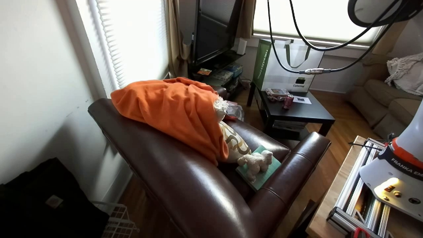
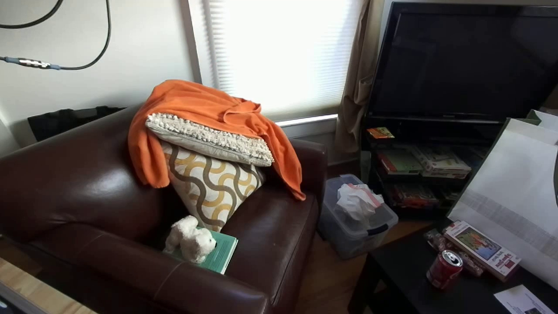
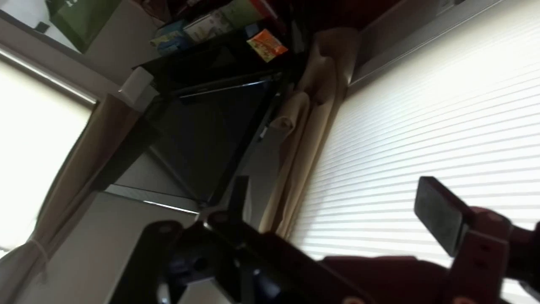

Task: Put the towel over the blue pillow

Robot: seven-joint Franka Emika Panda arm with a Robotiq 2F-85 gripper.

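Note:
The orange towel [image 1: 172, 115] lies draped over the armchair's back and a stack of pillows; it also shows in an exterior view [image 2: 196, 102], with ends hanging down on both sides. Under it, a cream shaggy pillow [image 2: 213, 138] lies tilted on a pillow with a brown and yellow wave pattern [image 2: 213, 185]. No blue pillow shows in any view. My gripper [image 3: 337, 198] is open and empty in the wrist view, its fingers wide apart before the window blind. The gripper is outside both exterior views, and the towel is not in the wrist view.
The brown leather armchair [image 1: 172, 172] holds a teal book [image 2: 224, 253] with a white stuffed animal [image 2: 192, 240]. A plastic bin [image 2: 357, 222], a black table [image 1: 302, 114] with a can [image 1: 288, 101], and a television [image 2: 471, 65] stand beyond. Cables [image 1: 343, 48] hang overhead.

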